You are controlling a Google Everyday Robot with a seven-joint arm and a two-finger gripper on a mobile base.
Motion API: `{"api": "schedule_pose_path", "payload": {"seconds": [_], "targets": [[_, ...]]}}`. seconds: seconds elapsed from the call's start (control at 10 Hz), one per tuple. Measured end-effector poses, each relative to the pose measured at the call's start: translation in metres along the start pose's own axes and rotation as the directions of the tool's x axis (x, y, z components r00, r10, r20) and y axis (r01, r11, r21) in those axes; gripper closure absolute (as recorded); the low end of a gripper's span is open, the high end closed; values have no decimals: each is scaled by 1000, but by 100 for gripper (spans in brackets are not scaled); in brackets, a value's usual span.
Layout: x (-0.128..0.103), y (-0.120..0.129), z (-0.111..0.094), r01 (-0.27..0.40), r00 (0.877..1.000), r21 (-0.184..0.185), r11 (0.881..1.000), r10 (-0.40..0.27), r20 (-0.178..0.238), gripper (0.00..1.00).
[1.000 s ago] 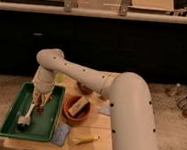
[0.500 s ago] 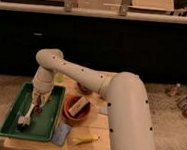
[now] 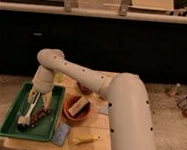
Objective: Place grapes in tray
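The grapes (image 3: 40, 115), a dark reddish-purple elongated bunch, lie on the floor of the green tray (image 3: 12, 127) at the left of the wooden table. A white brush (image 3: 26, 114) lies beside them on their left. My gripper (image 3: 40, 99) hangs over the tray just above the upper end of the grapes. Its fingers (image 3: 33, 95) are spread apart and hold nothing. The cream arm reaches in from the right foreground and hides the table's right side.
A terracotta-orange bowl (image 3: 75, 113) with a pale block in it stands right of the tray. A grey-blue pad (image 3: 60, 134) and a yellow object (image 3: 86, 138) lie near the front edge. A small green-yellow thing (image 3: 60, 77) sits behind the tray. Bottles (image 3: 186, 101) stand at far right.
The gripper stays over the tray at nearly the same spot. The grapes now lie on the tray floor below the spread fingers.
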Motion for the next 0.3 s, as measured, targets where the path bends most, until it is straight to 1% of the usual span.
{"api": "schedule_pose_path", "payload": {"seconds": [0.3], "targets": [[0,1,-3,4,1000,19,1000,-4,1,20]]}}
